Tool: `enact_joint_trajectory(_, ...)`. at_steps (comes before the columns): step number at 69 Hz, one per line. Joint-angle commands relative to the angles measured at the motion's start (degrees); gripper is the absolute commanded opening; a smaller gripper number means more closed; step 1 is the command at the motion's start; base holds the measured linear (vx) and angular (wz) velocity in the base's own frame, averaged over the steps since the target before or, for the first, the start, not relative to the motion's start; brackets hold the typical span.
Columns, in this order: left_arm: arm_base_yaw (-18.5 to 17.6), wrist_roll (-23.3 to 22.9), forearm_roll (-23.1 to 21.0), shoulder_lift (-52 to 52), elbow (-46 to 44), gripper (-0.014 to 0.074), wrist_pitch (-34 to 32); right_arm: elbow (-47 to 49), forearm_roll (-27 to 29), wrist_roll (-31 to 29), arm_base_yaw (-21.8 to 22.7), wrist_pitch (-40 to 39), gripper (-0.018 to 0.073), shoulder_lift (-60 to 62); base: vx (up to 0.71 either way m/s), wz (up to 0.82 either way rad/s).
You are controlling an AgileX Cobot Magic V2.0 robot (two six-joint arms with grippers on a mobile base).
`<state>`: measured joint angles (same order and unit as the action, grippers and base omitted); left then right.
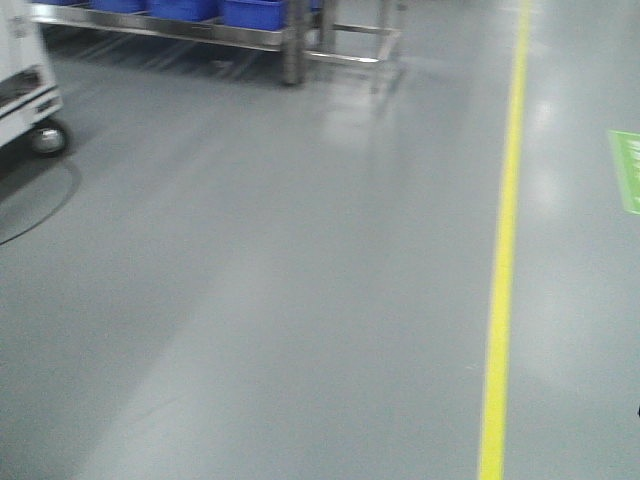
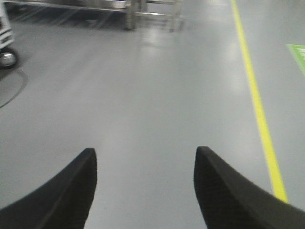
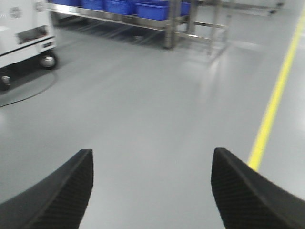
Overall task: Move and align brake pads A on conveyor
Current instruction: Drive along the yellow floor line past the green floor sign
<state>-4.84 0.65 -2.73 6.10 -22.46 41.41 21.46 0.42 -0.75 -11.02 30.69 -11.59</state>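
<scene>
My left tool [image 2: 145, 150] and right tool [image 3: 152, 150] gape empty above grey floor [image 2: 143, 86]. A yellow line [image 2: 257, 105] lies at two o'clock.

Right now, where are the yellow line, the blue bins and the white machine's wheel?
yellow line [image 1: 503, 260]: front view, middle of the painted stripe.
blue bins [image 1: 255, 14]: front view, front wall of one bin.
wheel [image 1: 48, 138]: front view, its rounded side.

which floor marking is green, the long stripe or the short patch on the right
The short patch at the right edge is green; the long thin stripe running up the floor is yellow.
</scene>
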Motion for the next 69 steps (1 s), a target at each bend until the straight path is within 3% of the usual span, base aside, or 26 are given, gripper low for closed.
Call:
enact_joint_trajectory(1,-0.3,0.0,-0.4,0.9,-1.4,0.0439,-4.3,1.5,-0.4,-0.7,0.2,-4.1,0.0505,-0.8,-0.08,-0.85)
enact_joint_trajectory(39,-0.3,0.0,-0.4,0.9,-1.4,0.0439,-4.3,1.5,-0.4,-0.7,0.2,-4.1,0.0505,-0.8,0.04,-0.85)
enact_joint_trajectory(69,-0.3,0.0,-0.4,0.9,-1.4,0.0439,-4.3,1.5,-0.4,-0.7,0.2,-4.1,0.0505,-0.8,0.20,-0.39)
